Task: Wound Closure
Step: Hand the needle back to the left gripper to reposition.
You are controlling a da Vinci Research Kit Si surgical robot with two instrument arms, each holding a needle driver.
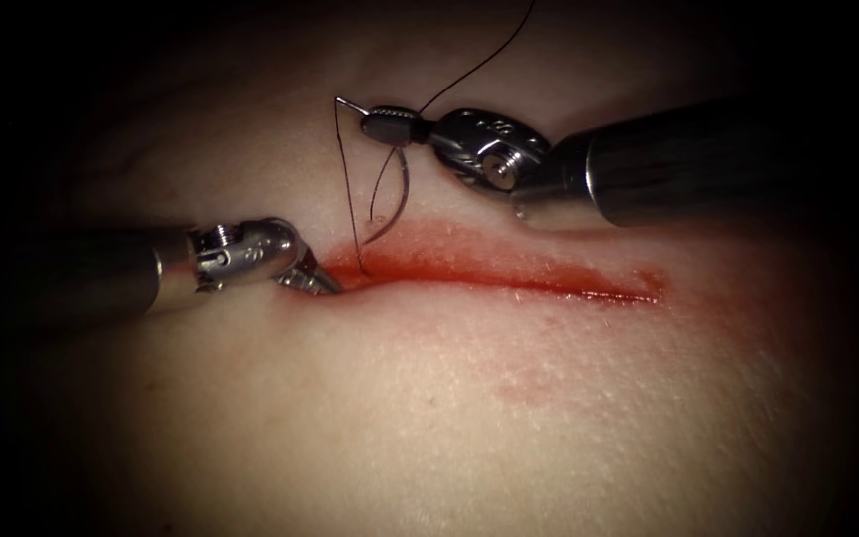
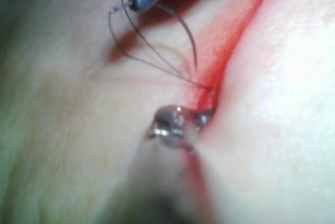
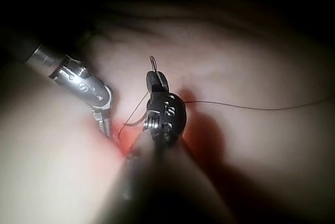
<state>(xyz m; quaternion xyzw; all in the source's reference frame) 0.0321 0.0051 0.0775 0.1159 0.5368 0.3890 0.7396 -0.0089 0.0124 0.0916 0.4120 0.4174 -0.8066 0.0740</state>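
Here the right steel tool (image 1: 382, 126) clamps the thin curved needle (image 1: 402, 199) near its tail, clear of the pale tissue (image 1: 469, 398); the left tool (image 1: 320, 280), jaws indistinct, presses the red cut's (image 1: 509, 273) left end, likely steadying it.

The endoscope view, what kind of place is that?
Likely a suturing practice bench: the right pincer is shut on a curved needle near its thread end, clear of the tissue; the left pincer rests at the red cut's left end.

The endoscope looks down on the cut (image 1: 509, 273) from above and in front, fairly near. My left wrist camera sights along my shaft, very close to my left gripper (image 2: 201, 119). My right wrist camera sits close behind my right gripper (image 3: 156, 80). All three share the cut's left end.
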